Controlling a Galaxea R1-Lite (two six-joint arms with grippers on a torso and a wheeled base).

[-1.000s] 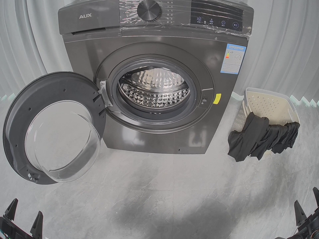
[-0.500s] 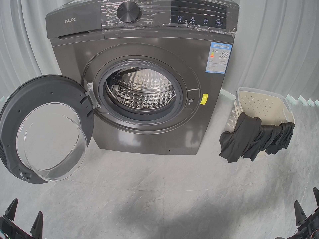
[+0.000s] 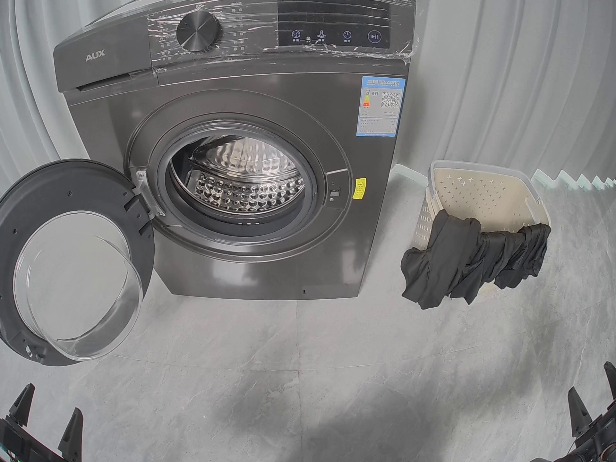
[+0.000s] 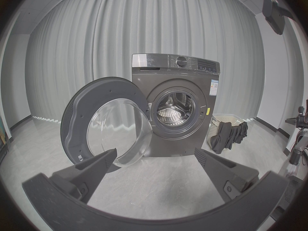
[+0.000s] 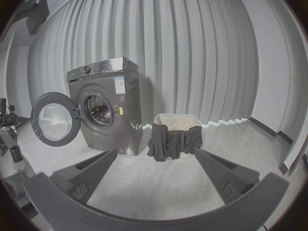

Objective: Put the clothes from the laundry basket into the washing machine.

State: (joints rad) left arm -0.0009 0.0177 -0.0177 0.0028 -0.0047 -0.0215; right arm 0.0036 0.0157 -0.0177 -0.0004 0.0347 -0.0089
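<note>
We had the washing machine (image 3: 256,91) ahead and toward our left. Its round door (image 3: 70,194) was swung wide open on the hinge at the left edge of the opening, so the door's rim stood out over the floor (image 3: 333,367) on our left side and the mouth of the drum (image 3: 237,181) lay unblocked. The laundry basket (image 3: 494,187) sat on the floor near the machine's right front corner, with a narrow gap between them and the pleated curtain (image 3: 513,65) behind. The dark clothes (image 3: 468,258) hung over the basket's near rim and draped down its outer wall; we could not tell whether the lowest fold touched the floor. A broad stretch of open floor lay between us and both machine and basket. Our left gripper (image 4: 154,151) and right gripper (image 5: 155,151) were low at the near edge, well apart from everything, each with its fingers (image 4: 96,164) spread apart and holding nothing.
</note>
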